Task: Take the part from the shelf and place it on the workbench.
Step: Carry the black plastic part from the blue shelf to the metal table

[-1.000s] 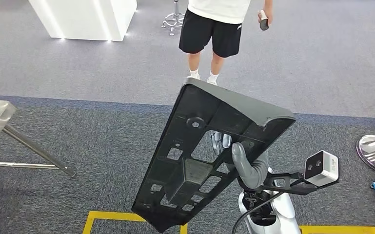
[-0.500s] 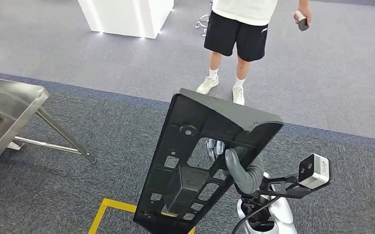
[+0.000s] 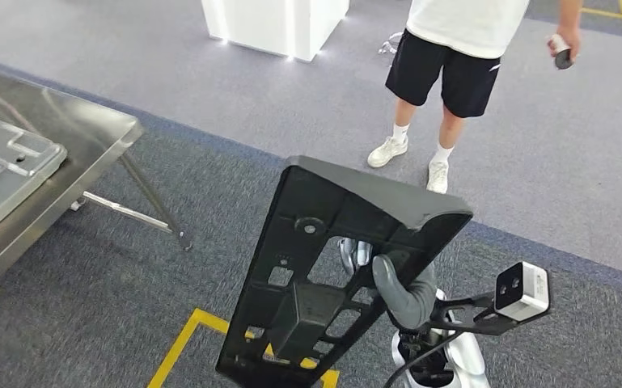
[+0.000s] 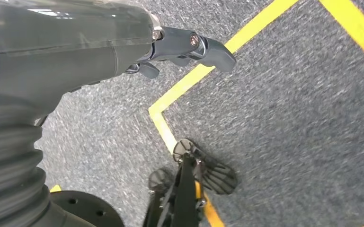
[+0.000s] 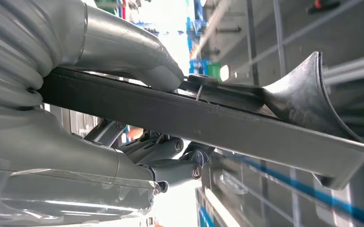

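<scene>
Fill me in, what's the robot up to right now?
The right hand grips a long black plastic part and holds it up, tilted, over the grey carpet; in the right wrist view the thumb and fingers clamp it from both sides. The left hand hangs empty above a yellow floor line. The steel workbench stands off to the left with a grey part on it. A person stands ahead.
</scene>
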### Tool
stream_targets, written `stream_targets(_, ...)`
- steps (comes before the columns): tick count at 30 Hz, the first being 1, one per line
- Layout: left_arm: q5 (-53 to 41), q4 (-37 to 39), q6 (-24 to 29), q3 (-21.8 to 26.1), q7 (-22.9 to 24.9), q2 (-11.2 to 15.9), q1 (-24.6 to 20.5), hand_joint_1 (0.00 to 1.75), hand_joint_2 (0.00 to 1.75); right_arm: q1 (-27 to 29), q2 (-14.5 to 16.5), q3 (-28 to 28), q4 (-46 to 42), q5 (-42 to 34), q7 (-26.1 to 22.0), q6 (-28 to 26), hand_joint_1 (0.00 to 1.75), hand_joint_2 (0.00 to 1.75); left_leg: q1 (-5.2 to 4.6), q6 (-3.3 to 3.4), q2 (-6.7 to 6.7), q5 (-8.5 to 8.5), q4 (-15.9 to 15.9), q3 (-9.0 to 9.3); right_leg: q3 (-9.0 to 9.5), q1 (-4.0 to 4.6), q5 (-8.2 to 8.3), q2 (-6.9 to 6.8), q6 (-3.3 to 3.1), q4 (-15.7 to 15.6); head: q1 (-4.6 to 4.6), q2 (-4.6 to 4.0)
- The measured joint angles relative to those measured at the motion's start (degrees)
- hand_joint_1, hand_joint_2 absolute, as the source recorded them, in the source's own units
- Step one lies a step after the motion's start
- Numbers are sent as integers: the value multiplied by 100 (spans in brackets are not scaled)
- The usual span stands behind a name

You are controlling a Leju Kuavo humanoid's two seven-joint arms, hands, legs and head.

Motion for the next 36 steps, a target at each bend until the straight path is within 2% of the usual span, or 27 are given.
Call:
stream_targets(2, 1, 0, 34, 7, 50, 2, -16, 0, 175, -6, 2, 0, 1, -5, 6, 3, 175, 175, 1, 19, -136, 0, 6, -6, -393, -8, -299, 162, 20, 739, 7, 0)
stream_targets(3, 2, 0, 70, 9, 71, 2, -15, 0, 175, -10, 5, 0, 3, -9, 16, 8, 175, 175, 1, 19, -211, -3, 12, -5, -509, -15, -308, 180, 30, 920, 7, -1)
stream_targets(4, 3, 0, 119, 13, 91, 3, -11, 0, 175, -20, 11, 0, 3, -13, 26, 19, 175, 175, 3, 14, -290, -7, 23, -2, -520, -26, -198, 190, 35, 885, 8, -1)
stream_targets(6, -1, 0, 229, 17, 121, 3, -6, 0, 175, -45, 36, -1, -8, -16, 47, 54, 175, 175, 15, -18, -446, -28, 64, 3, -259, -64, 245, 293, 39, 252, 9, -1)
stream_targets(7, -7, -1, 273, 18, 134, 4, -10, 0, 175, -58, 50, -3, -16, -16, 53, 69, 175, 175, 13, -46, -515, -46, 106, -14, -101, -83, 409, 422, 41, -117, 9, -1)
stream_targets(9, -16, -5, 319, 18, 151, 15, -17, 0, 175, -69, 79, -10, -35, -15, 60, 87, 175, 175, 23, -111, -634, -66, 171, -75, 55, -99, 522, 612, 34, -515, 8, -1)
stream_targets(10, -19, -9, 341, 18, 156, 22, -12, 0, 175, -72, 91, -13, -41, -14, 63, 89, 175, 175, 33, -152, -690, -64, 180, -104, 60, -85, 497, 628, 15, -547, 7, -1)
stream_targets(11, -20, -13, 381, 18, 167, 30, 0, 0, 175, -71, 107, -14, -52, -8, 68, 89, 175, 175, 51, -193, -747, -56, 169, -125, 62, -78, 502, 573, -19, -558, 6, 0)
stream_targets(12, -22, -17, 439, 18, 184, 37, 15, 0, 175, -71, 125, -15, -63, -1, 72, 89, 175, 175, 64, -227, -745, -64, 177, -136, 79, -72, 512, 511, -57, -583, 7, -1)
stream_targets(14, -23, -24, 569, 18, 237, 48, 21, 0, 175, -56, 166, -16, -97, 15, 74, 89, 175, 175, 60, -276, -501, -218, 431, -261, 125, -74, 525, 368, -138, -642, -11, -1)
stream_targets(16, -21, -27, 621, 18, 292, 61, 1, 0, 175, -23, 184, -22, -119, 37, 65, 90, 175, 175, 56, -305, -164, -550, 1115, -596, 149, -48, 511, 207, -188, -663, -28, 0)
stream_targets(17, -19, -28, 618, 18, 313, 66, -6, 0, 175, -2, 185, -25, -122, 49, 58, 90, 175, 175, 60, -318, -91, -686, 1476, -780, 151, -33, 502, 124, -200, -661, -27, 0)
stream_targets(18, -16, -28, 611, 18, 328, 70, -4, 0, 175, 16, 185, -28, -122, 60, 51, 91, 175, 175, 63, -326, -53, -741, 1711, -901, 155, -22, 492, 45, -207, -660, -27, 0)
stream_targets(19, -13, -28, 605, 18, 341, 71, 3, 0, 175, 28, 185, -29, -122, 67, 46, 91, 175, 175, 64, -326, -33, -688, 1734, -911, 161, -14, 482, -27, -209, -659, -27, -1)
stream_targets(20, -12, -28, 602, 18, 350, 74, 11, 0, 175, 34, 185, -30, -122, 69, 43, 91, 175, 175, 63, -318, -7, -539, 1524, -798, 175, -7, 470, -93, -206, -659, -27, -1)
stream_targets(21, -10, -29, 599, 18, 355, 78, 15, 0, 175, 35, 185, -31, -123, 70, 42, 91, 175, 175, 58, -299, 57, -340, 1141, -589, 196, 0, 455, -155, -199, -659, -27, -1)
stream_targets(23, -4, -31, 566, 18, 374, 87, 1, 0, 175, 33, 186, -32, -124, 73, 40, 93, 175, 175, 5, -218, 273, -103, 412, -197, 237, 27, 420, -270, -169, -657, -25, 0)
stream_targets(25, 3, -33, 503, 19, 434, 96, -15, 0, 175, 29, 187, -34, -125, 77, 39, 98, 175, 175, -51, -133, 348, -93, 172, -85, 260, 45, 398, -371, -121, -661, -23, 0)
stream_targets(27, 7, -33, 473, 20, 521, 107, 0, 0, 175, 21, 191, -36, -130, 80, 40, 105, 175, 175, -43, -76, 219, -67, 128, -71, 293, 39, 372, -441, -59, -664, -22, 0)
stream_targets(29, 22, -33, 499, 22, 587, 112, 12, 0, 175, 7, 199, -42, -146, 78, 44, 128, 175, 175, -7, -14, 102, -30, 59, -24, 244, 19, 223, -244, -1, -467, -16, 0)
stream_targets(30, 33, -34, 523, 22, 611, 112, 5, 0, 175, 4, 203, -51, -155, 76, 48, 147, 175, 175, 11, 12, 45, -13, 36, -6, 125, 7, 71, -82, 18, -199, -11, 0)
stream_targets(31, 43, -34, 558, 23, 630, 112, -6, 0, 175, 5, 204, -66, -159, 73, 55, 164, 175, 175, 9, 31, -14, -8, 31, -8, -64, -1, -114, 71, 28, 175, -9, 0)
stream_targets(32, 51, -35, 595, 24, 653, 113, -15, 0, 175, 10, 203, -84, -160, 69, 65, 178, 175, 175, 8, 40, -79, -6, 34, -13, -281, -7, -277, 146, 35, 575, -8, 0)
stream_targets(33, 56, -36, 631, 27, 673, 113, -16, 0, 175, 16, 203, -104, -159, 67, 81, 183, 175, 175, 7, 43, -150, -6, 37, -16, -461, -12, -363, 179, 44, 884, -8, 0)
stream_targets(34, 60, -36, 668, 31, 688, 114, -12, 0, 175, 19, 203, -124, -158, 65, 100, 182, 175, 175, 7, 41, -221, -8, 43, -17, -561, -21, -339, 191, 51, 1015, -8, 0)
stream_targets(35, 62, -37, 693, 35, 697, 114, -5, 0, 175, 17, 202, -139, -157, 62, 114, 177, 175, 175, 10, 36, -296, -11, 54, -15, -543, -33, -192, 200, 54, 909, -7, 0)
stream_targets(36, 58, -37, 709, 38, 698, 115, 0, 0, 175, 13, 203, -153, -158, 61, 124, 169, 175, 175, 15, 23, -371, -18, 73, -13, -417, -51, 36, 238, 56, 592, -7, 0)
